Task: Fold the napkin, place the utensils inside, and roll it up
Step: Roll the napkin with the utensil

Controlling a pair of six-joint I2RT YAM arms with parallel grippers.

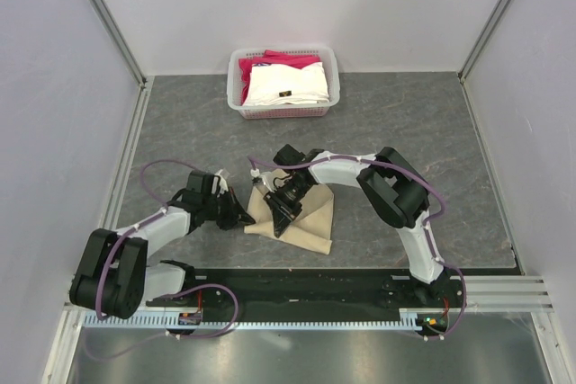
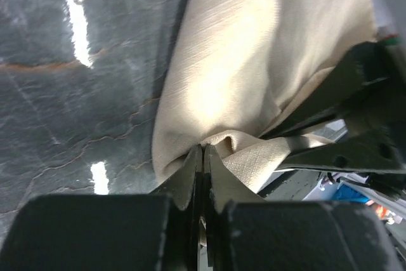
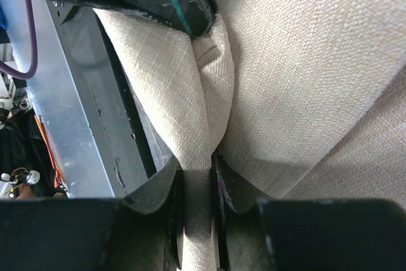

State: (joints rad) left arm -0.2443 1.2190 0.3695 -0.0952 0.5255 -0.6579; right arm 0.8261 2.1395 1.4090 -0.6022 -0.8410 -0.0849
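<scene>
Near the front edge of the table (image 1: 405,123), between the two arms, the napkin (image 1: 310,218) is lying in a loosely folded tan heap, its left side bunching up off the grey surface. The left gripper (image 1: 245,219) is reaching in from the left and pinching the napkin's left edge; in its wrist view the fingers (image 2: 187,179) are pressing together with a small ridge of cloth caught at their tips. The right gripper (image 1: 277,224) is coming down onto the same side of the napkin, just beside the left one, and its fingers (image 3: 158,185) are clamping a raised fold of the weave (the cloth is running straight down between them). A dark part with a thin teal line is showing at the top of the right wrist view, touching the cloth; I cannot tell what it is. Well apart, at the far edge, a white basket (image 1: 236,87) is holding a white folded cloth (image 1: 283,85) and a pink-red folded cloth (image 1: 288,59).
</scene>
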